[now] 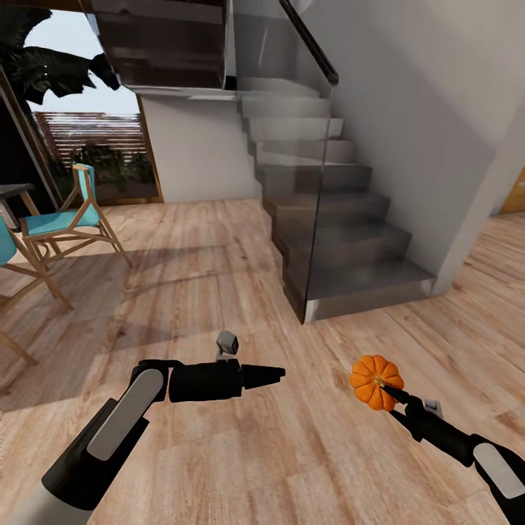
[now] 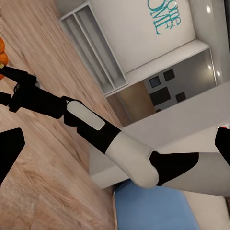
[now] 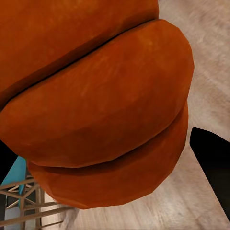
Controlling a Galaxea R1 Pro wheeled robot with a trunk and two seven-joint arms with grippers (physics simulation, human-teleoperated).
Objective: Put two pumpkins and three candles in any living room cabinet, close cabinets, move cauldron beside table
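Head view: we face a wooden floor [image 1: 219, 255] with a grey staircase [image 1: 328, 219] behind a glass panel, and teal-seated wooden chairs [image 1: 62, 222] at the left edge.
Right gripper [image 1: 385, 388]: we see its fingers clamped on a pumpkin [image 1: 376, 381], carried above the floor at the lower right, well short of the stairs.
Right wrist view: the orange ribbed pumpkin [image 3: 96, 105] sits right against the lens, one dark fingertip [image 3: 211, 153] beside it, a bit of teal chair behind.
Left gripper [image 1: 273, 374]: we see it held out low over the floor, pointing toward the right arm, fingers spread wide open with nothing between them.
Left wrist view: we see the right arm [image 2: 96, 129], an edge of the pumpkin [image 2: 2, 57], a white shelf unit [image 2: 96, 48] and a blue cushion [image 2: 153, 208].
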